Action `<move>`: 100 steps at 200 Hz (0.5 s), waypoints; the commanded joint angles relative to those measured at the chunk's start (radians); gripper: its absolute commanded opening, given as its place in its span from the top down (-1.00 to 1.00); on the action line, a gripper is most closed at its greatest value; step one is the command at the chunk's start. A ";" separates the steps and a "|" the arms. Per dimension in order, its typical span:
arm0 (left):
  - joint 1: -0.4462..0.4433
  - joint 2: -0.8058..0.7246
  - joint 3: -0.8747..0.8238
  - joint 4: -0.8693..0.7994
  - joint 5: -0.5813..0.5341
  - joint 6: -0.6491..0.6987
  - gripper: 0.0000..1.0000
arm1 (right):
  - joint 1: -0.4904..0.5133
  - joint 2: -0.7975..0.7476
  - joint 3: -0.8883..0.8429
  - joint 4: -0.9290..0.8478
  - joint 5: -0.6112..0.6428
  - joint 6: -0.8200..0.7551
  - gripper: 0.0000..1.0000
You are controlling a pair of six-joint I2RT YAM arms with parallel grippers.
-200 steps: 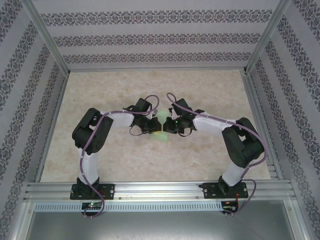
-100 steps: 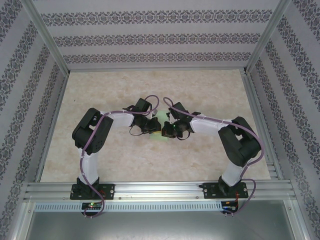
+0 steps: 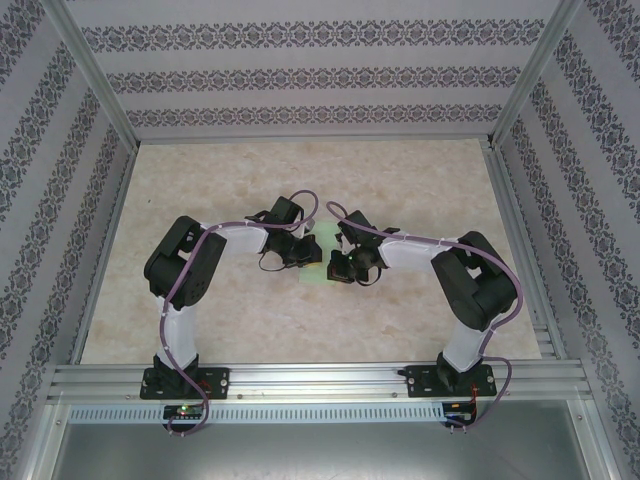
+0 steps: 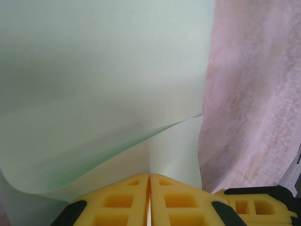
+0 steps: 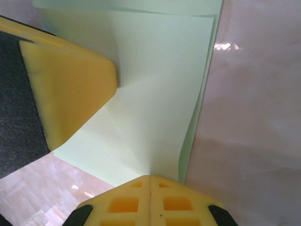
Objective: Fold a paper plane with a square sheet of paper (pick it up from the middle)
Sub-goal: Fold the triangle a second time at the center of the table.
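The square sheet of paper (image 3: 324, 240) is pale mint green and folded over, lying under both grippers at the table's middle. In the left wrist view the paper (image 4: 103, 70) curves in two layers away from my left gripper (image 4: 149, 177), whose yellow fingers are slightly open at its edge. My right gripper (image 5: 150, 178) is shut on the paper (image 5: 155, 94), pinching a creased spot by its right border. The left gripper's yellow finger (image 5: 70, 89) presses the sheet's far side. From above, the left gripper (image 3: 308, 255) and right gripper (image 3: 336, 266) nearly touch.
The marbled beige table (image 3: 420, 190) lies all round the arms. Patterned walls and an aluminium frame (image 3: 300, 380) close it in. A yellow finger of the right gripper (image 4: 254, 207) shows at the lower right of the left wrist view.
The right arm has moved slightly nearer the front edge. More green paper now shows behind the grippers. The left arm has held still.
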 commanded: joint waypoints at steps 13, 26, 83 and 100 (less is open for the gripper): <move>-0.007 0.010 -0.043 -0.085 -0.068 -0.001 0.76 | 0.011 0.020 -0.006 -0.051 0.033 -0.011 0.91; -0.007 0.010 -0.044 -0.086 -0.071 -0.002 0.76 | 0.011 0.026 -0.005 -0.061 0.037 -0.014 0.91; -0.007 0.010 -0.047 -0.095 -0.094 -0.003 0.77 | 0.010 -0.006 -0.075 -0.085 0.034 -0.024 0.91; -0.008 0.009 -0.050 -0.091 -0.092 -0.006 0.78 | 0.001 -0.038 -0.097 -0.085 0.031 -0.029 0.91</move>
